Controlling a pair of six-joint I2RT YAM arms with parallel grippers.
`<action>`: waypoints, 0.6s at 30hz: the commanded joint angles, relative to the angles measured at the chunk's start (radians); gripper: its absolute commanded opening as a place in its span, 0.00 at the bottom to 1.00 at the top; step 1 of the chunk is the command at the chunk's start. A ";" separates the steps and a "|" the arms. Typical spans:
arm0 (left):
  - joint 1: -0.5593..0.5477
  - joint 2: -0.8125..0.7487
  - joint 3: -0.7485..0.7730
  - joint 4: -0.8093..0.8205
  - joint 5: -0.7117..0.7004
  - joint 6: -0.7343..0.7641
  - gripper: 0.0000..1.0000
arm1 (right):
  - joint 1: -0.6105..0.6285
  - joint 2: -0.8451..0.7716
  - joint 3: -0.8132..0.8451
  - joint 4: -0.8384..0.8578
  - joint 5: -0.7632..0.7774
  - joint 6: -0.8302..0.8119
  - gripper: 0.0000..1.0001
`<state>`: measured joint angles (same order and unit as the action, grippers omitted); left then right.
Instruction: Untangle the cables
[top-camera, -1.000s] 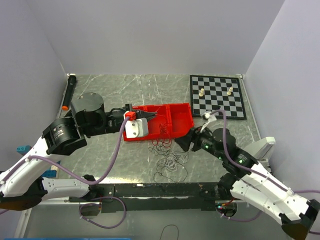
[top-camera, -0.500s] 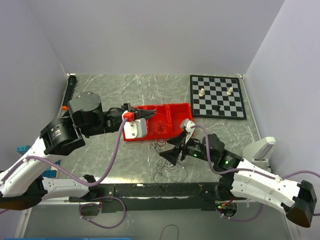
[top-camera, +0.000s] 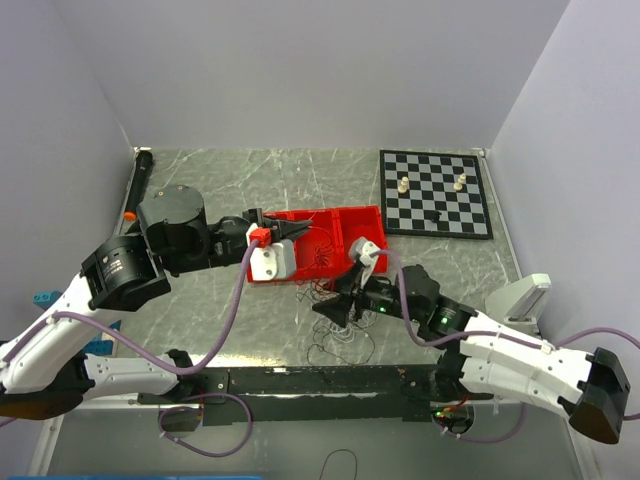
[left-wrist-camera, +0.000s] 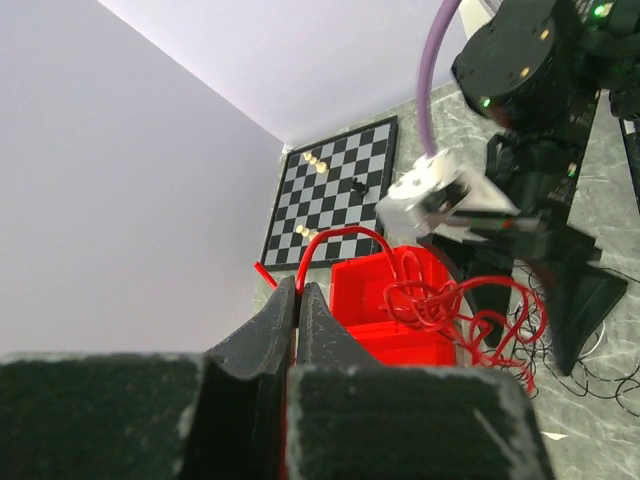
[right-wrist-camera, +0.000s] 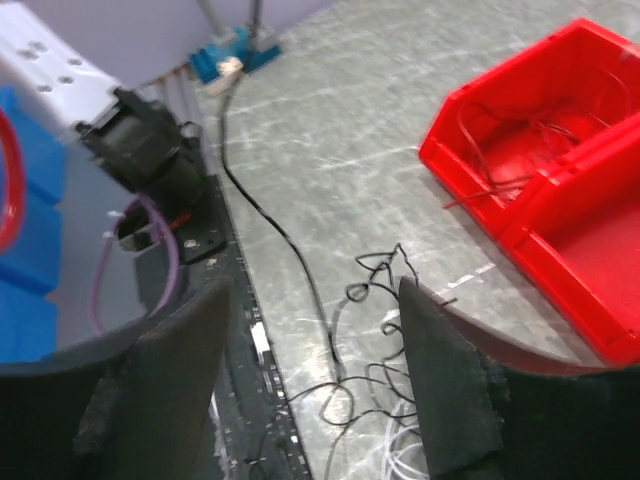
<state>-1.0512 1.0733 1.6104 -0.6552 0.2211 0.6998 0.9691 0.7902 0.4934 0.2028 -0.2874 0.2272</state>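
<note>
The cables are thin wires. A tangled red cable (left-wrist-camera: 440, 300) hangs over the red bin (left-wrist-camera: 400, 345), and one strand arcs up into my left gripper (left-wrist-camera: 297, 290), which is shut on it. From above, the left gripper (top-camera: 296, 232) hovers over the bin (top-camera: 368, 248). Loops of black cable (top-camera: 340, 338) lie on the table in front of the bin, with a bit of white cable (right-wrist-camera: 400, 455) among them. My right gripper (top-camera: 325, 308) is open well above that pile; the black cable (right-wrist-camera: 375, 285) shows between its fingers (right-wrist-camera: 440, 370), untouched.
A chessboard (top-camera: 435, 193) with a few pieces lies at the back right. A black marker (top-camera: 140, 180) rests along the left edge. The arms' black base rail (top-camera: 320, 380) runs along the near edge. Blue blocks (right-wrist-camera: 225, 52) sit off the table's left.
My right arm swung left from beside the bin and came over the black cable pile, jaws open. The left gripper stayed where it was, shut on the red cable.
</note>
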 joint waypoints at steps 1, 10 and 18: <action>-0.012 0.004 0.026 0.043 -0.011 0.003 0.01 | 0.006 0.088 0.085 0.029 0.060 0.038 0.53; -0.012 -0.025 0.000 0.329 -0.133 0.043 0.01 | 0.006 0.101 -0.015 -0.054 0.197 0.181 0.00; -0.012 -0.010 -0.049 0.807 -0.296 0.161 0.01 | 0.010 0.050 -0.142 -0.235 0.286 0.363 0.00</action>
<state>-1.0584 1.0496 1.5330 -0.1658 0.0349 0.7998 0.9691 0.8684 0.3901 0.0765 -0.0689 0.4728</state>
